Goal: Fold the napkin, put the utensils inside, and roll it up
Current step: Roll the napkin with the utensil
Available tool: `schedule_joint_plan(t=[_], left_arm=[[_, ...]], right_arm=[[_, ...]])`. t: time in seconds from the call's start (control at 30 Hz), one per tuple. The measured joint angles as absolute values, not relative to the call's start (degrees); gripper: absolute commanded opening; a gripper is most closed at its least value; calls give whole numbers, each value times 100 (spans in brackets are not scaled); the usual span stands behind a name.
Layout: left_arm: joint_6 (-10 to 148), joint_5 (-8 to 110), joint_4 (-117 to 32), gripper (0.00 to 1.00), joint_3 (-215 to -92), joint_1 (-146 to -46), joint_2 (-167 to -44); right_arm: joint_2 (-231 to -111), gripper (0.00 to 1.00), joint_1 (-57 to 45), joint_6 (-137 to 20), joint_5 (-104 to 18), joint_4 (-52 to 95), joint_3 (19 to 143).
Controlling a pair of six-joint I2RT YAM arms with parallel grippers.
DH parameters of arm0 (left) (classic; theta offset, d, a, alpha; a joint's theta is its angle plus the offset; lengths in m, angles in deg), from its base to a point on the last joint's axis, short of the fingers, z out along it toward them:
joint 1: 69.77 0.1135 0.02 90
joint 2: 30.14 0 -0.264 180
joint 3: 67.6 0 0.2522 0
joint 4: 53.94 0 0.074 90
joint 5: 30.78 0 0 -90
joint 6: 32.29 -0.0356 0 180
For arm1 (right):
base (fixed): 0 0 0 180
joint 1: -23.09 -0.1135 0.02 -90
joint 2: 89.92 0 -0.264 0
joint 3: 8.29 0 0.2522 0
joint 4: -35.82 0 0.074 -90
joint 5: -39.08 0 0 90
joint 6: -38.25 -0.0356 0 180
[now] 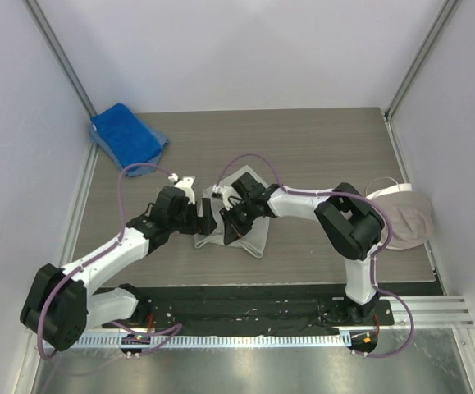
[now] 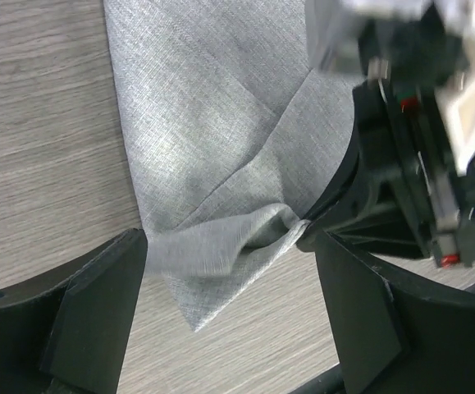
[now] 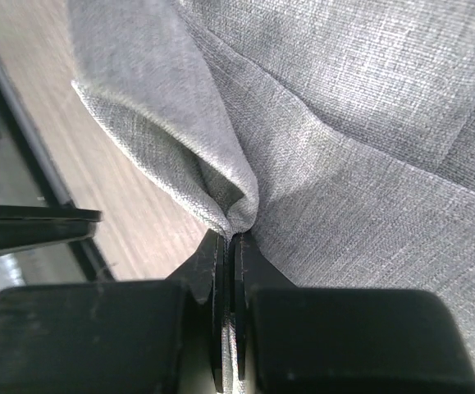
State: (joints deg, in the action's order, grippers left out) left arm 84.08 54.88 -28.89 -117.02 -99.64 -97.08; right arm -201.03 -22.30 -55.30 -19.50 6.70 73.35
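The right hand [image 3: 230, 245] is clamped on a raised fold of the napkin [image 3: 360, 180], while the left hand [image 2: 225, 254], fingers apart, straddles its corner on the desk [image 2: 40, 123].

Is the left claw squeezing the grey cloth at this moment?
No: in the left wrist view the left gripper has its fingers wide apart, and the napkin corner lies unclamped in the gap.
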Motion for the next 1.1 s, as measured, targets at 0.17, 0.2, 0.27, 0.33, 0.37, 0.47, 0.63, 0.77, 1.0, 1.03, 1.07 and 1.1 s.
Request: schedule_joint_plan(t=[0.17, 0.2, 0.27, 0.33, 0.37, 0.47, 0.63, 0.77, 1.0, 1.03, 1.07, 1.1], left_arm=[[8402, 5512, -3156, 88, -11405, -9964, -9561], [8397, 5510, -3189, 89, -11366, -9964, -9563], [8373, 5510, -3250, 89, -11300, -9964, -9563], [8330, 5505, -3322, 89, -11257, -9964, -9568], [8310, 5503, -3363, 89, -11243, -9964, -9577], [8257, 5479, -3479, 90, -11224, -9971, -9620], [8115, 5442, -3641, 89, -11195, -10006, -9732], [8002, 5357, -3763, 90, -11195, -10049, -9865], [7805, 5341, -3840, 86, -11198, -10159, -10140], [7796, 5378, -3825, 85, -11204, -10165, -10175], [7792, 5407, -3814, 82, -11211, -10180, -10202], [7779, 5448, -3801, 81, -11222, -10196, -10241]], right_arm=[[-20313, 1, -1926, -5788, -1318, 344, 7600], [-20364, 1, -1865, -5834, -1205, 301, 7650], [-20517, 1, -1714, -5956, -956, 220, 7779], [-20661, 1, -1592, -6057, -774, 115, 7895], [-20735, 1, -1533, -6098, -685, 34, 7958], [-20962, 1, -1402, -6190, -451, -141, 8142], [-21212, 1, -1246, -6383, -121, -285, 8303], [-21343, 1, -1157, -6498, 91, -333, 8373], [-21500, 1, -1054, -6673, 323, -377, 8448], [-21524, 1, -1043, -6693, 340, -388, 8467], [-21535, 1, -1041, -6697, 349, -390, 8474], [-21553, 1, -1032, -6706, 367, -397, 8483]])
